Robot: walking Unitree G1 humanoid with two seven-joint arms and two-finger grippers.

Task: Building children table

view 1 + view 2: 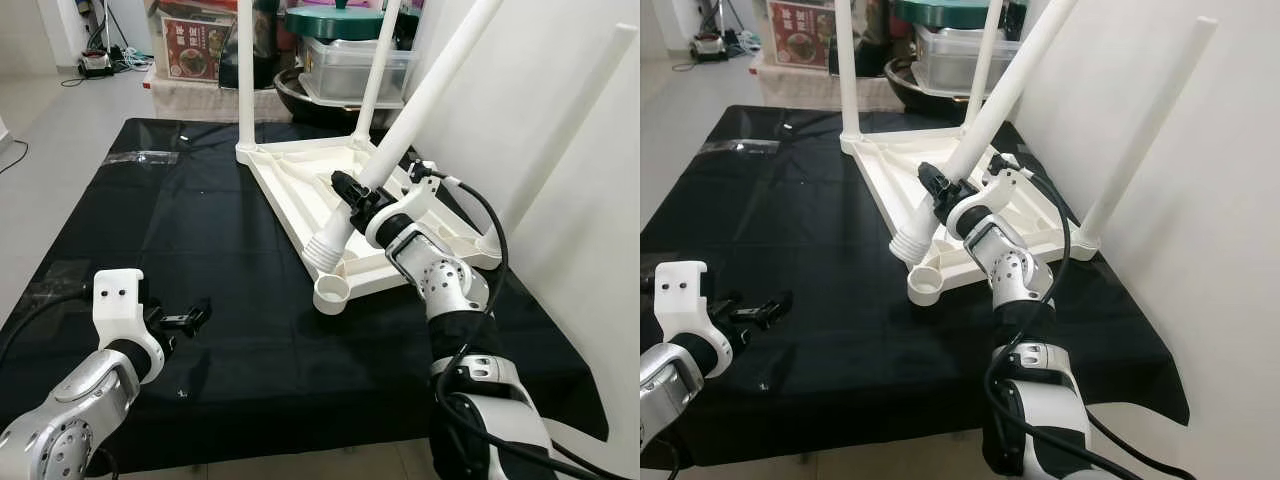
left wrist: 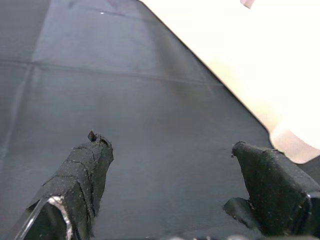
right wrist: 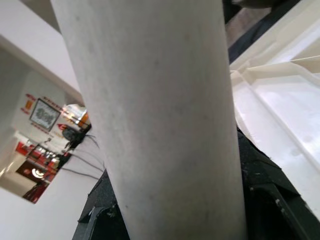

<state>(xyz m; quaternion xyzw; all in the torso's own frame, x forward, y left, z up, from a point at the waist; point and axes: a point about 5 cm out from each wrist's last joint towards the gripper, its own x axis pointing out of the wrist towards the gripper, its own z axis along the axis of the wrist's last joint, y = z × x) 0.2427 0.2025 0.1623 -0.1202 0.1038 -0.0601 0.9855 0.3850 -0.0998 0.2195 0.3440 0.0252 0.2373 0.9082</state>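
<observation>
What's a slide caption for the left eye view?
Right gripper holds a white leg tilted above the upturned tabletop's empty corner socket; left gripper hovers open.

The right gripper clamps a tilted white leg above the upturned tabletop.

Upturned white plastic table top, loose white leg tilted above its corner socket

Bare black cloth lies open leftward — upright legs crowd the tabletop.
</observation>
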